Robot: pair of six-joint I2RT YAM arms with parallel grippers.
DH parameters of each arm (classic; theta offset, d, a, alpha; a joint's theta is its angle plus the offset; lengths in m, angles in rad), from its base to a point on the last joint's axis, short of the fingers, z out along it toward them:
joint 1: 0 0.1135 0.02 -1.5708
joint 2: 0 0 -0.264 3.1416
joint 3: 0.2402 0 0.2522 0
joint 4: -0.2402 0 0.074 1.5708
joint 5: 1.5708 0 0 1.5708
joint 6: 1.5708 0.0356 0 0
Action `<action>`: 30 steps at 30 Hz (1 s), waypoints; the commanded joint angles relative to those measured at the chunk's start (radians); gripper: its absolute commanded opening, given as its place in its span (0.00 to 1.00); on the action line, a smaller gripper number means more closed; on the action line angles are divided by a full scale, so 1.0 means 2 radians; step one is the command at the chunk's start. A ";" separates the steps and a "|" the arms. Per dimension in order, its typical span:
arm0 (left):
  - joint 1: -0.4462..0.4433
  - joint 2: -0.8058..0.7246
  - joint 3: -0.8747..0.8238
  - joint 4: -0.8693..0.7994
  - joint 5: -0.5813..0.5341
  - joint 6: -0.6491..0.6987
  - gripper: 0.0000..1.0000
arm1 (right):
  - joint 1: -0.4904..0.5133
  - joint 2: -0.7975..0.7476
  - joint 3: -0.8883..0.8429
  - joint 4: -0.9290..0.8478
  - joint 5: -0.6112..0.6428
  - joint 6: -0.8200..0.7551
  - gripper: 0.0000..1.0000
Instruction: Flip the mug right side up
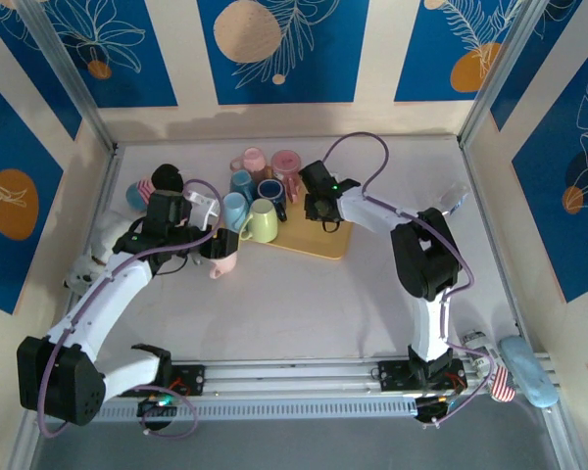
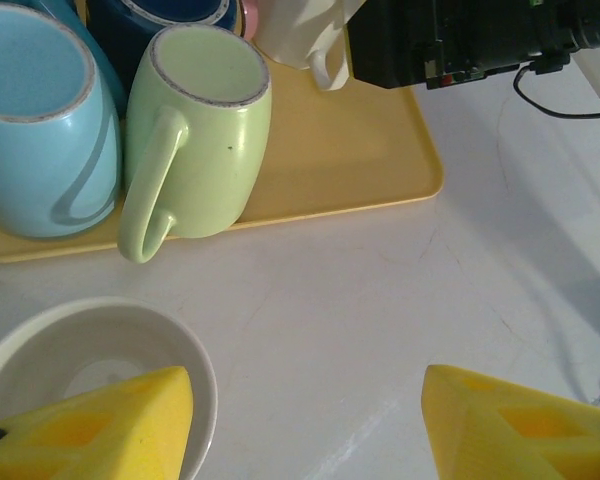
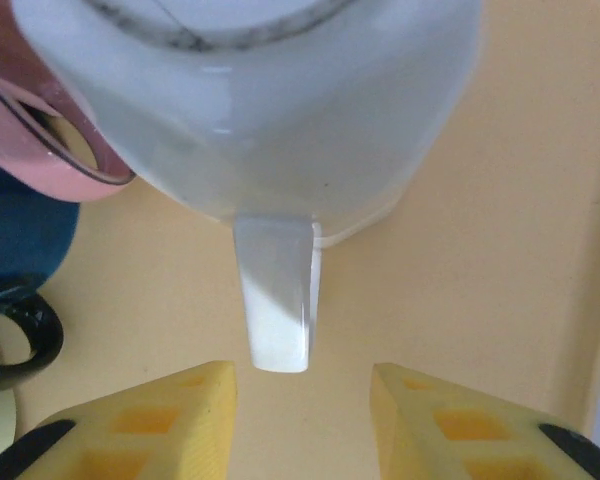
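The white mug (image 3: 280,110) sits on the yellow tray (image 3: 500,250), right in front of the right gripper (image 3: 302,382). Its handle sticks straight back toward the camera and ends just ahead of the gap between the two yellow fingers (image 3: 170,420). The jaws are apart, one on each side of the handle's tip, and touch nothing. A grey ring runs round the far end of the mug, but I cannot tell from here whether that end is the mouth or the base. A pink mug edge and a dark blue one crowd in at the left.

The left wrist view gives the wider setting: the same mug stands at the tray's far side, with the black right arm beside it, a green mug (image 2: 205,130) and a light blue mug (image 2: 40,120) at the near edge. The left gripper (image 2: 308,385) is spread wide above the table (image 2: 380,290), one finger over the mouth of an upright cup (image 2: 202,372). From above, that cup is pink outside and stands off the tray.
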 commanded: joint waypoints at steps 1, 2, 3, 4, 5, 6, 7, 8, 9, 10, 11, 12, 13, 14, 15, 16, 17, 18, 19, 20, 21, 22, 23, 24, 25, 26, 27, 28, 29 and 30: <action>0.005 0.002 0.002 0.005 0.014 0.002 0.62 | -0.009 -0.013 -0.005 0.016 -0.031 -0.028 0.40; 0.006 0.002 0.002 0.005 0.013 0.002 0.62 | -0.009 -0.009 0.000 0.014 -0.033 -0.026 0.40; 0.006 0.002 0.002 0.004 0.013 0.003 0.62 | -0.010 -0.004 0.004 0.012 -0.033 -0.022 0.39; 0.006 0.001 0.002 0.003 0.013 0.003 0.62 | -0.010 -0.001 0.009 0.010 -0.034 -0.018 0.38; 0.006 0.001 0.002 0.003 0.012 0.004 0.62 | -0.010 0.003 0.014 0.009 -0.034 -0.014 0.38; 0.006 0.001 0.001 0.003 0.012 0.004 0.62 | -0.011 0.006 0.017 0.008 -0.034 -0.009 0.37; 0.006 0.001 0.001 0.003 0.012 0.004 0.62 | -0.011 0.009 0.020 0.009 -0.035 -0.004 0.36; 0.006 0.001 0.002 0.004 0.012 0.004 0.62 | -0.011 0.012 0.023 0.010 -0.038 0.000 0.36; 0.006 0.001 0.002 0.004 0.013 0.004 0.62 | -0.012 0.016 0.027 0.008 -0.039 0.005 0.35; 0.006 0.001 0.002 0.005 0.013 0.003 0.62 | -0.012 0.020 0.030 0.007 -0.038 0.011 0.35; 0.005 0.002 0.001 0.005 0.014 0.002 0.62 | -0.013 0.024 0.035 0.007 -0.039 0.015 0.34; 0.006 0.002 0.001 0.006 0.015 0.001 0.62 | -0.012 0.028 0.038 0.006 -0.039 0.019 0.34; 0.006 0.002 0.000 0.006 0.015 0.001 0.62 | -0.012 0.029 0.041 0.005 -0.038 0.022 0.33; 0.005 0.001 0.000 0.006 0.016 0.001 0.62 | -0.012 0.032 0.044 0.004 -0.035 0.028 0.32; 0.006 0.001 0.000 0.007 0.016 0.000 0.62 | -0.013 0.034 0.046 0.001 -0.032 0.033 0.32; 0.006 0.001 -0.001 0.007 0.016 0.000 0.62 | -0.013 0.036 0.049 -0.003 -0.026 0.039 0.31; 0.005 0.001 -0.001 0.007 0.017 0.001 0.62 | -0.012 0.039 0.054 -0.009 -0.019 0.044 0.30; 0.005 0.001 0.000 0.007 0.016 0.001 0.62 | -0.012 0.042 0.058 -0.014 -0.014 0.047 0.30; 0.006 0.001 0.000 0.007 0.016 0.001 0.62 | -0.011 0.046 0.063 -0.022 -0.008 0.049 0.30; 0.006 0.002 0.000 0.007 0.016 0.001 0.62 | -0.011 0.051 0.070 -0.030 -0.002 0.051 0.30; 0.006 0.002 0.000 0.007 0.016 0.001 0.62 | -0.011 0.056 0.079 -0.041 0.004 0.053 0.29; 0.005 0.002 0.001 0.007 0.015 0.001 0.62 | -0.010 0.061 0.086 -0.048 0.010 0.054 0.29; 0.006 0.002 0.001 0.007 0.015 0.001 0.62 | -0.008 0.065 0.092 -0.054 0.015 0.053 0.29; 0.005 0.001 0.001 0.006 0.015 0.001 0.62 | -0.006 0.069 0.096 -0.057 0.019 0.050 0.28; 0.006 0.002 0.001 0.007 0.015 0.001 0.62 | -0.006 0.071 0.098 -0.058 0.022 0.050 0.28; 0.005 0.002 0.001 0.007 0.015 0.001 0.62 | -0.006 0.073 0.100 -0.060 0.025 0.049 0.27; 0.006 0.003 0.001 0.007 0.015 0.001 0.62 | -0.006 0.075 0.103 -0.063 0.028 0.049 0.27; 0.006 0.003 0.001 0.007 0.015 0.001 0.62 | -0.005 0.076 0.104 -0.066 0.032 0.049 0.27; 0.006 0.003 0.001 0.007 0.014 0.001 0.62 | -0.004 0.077 0.105 -0.068 0.039 0.047 0.27; 0.005 0.003 0.000 0.007 0.014 0.001 0.62 | -0.003 0.078 0.108 -0.070 0.045 0.044 0.26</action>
